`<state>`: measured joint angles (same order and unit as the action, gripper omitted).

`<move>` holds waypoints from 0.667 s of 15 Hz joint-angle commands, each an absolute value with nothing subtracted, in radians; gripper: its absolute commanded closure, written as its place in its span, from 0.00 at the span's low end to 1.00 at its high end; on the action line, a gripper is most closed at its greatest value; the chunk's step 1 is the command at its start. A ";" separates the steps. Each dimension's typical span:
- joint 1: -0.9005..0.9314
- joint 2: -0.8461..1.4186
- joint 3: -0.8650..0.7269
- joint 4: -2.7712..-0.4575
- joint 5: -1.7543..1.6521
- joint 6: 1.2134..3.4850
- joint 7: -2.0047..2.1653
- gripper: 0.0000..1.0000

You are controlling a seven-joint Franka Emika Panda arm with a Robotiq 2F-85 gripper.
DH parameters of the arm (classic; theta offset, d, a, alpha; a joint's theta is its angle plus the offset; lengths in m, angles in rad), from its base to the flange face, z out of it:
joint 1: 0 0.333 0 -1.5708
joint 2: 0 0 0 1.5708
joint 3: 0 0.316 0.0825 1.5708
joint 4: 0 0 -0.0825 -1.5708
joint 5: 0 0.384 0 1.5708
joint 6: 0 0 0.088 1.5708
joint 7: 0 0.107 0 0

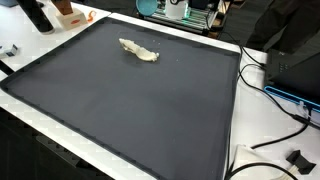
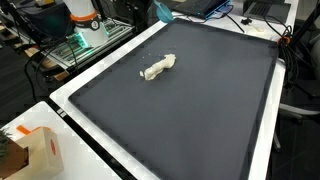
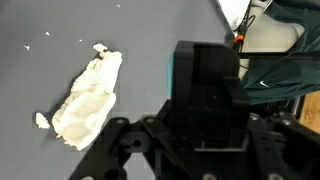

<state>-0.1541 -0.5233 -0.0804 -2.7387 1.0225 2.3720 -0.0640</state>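
In the wrist view the gripper (image 3: 196, 150) hangs over the dark mat (image 3: 40, 90). Its finger links are splayed wide and it holds a teal object, mostly hidden behind its boxy black fingers. Just to its left, untouched, lies a lump of cream dough or clay. In both exterior views the lump sits on the mat's far half, inside the white table edge (image 1: 232, 130).

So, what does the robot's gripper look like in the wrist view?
The black gripper has angular, jointed linkage bars on both sides of its boxy, matte fingers. No markings or cables of its own can be seen.
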 commanded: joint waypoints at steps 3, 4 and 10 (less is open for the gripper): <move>-0.135 -0.380 -0.219 -2.705 1.104 2.282 -0.284 0.75; -0.136 -0.347 -0.233 -2.699 1.120 2.261 -0.333 0.75; -0.153 -0.157 -0.246 -2.651 1.251 2.210 -0.576 0.75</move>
<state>-0.1500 -0.2532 -0.2375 -2.6963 1.1691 2.2333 -0.4695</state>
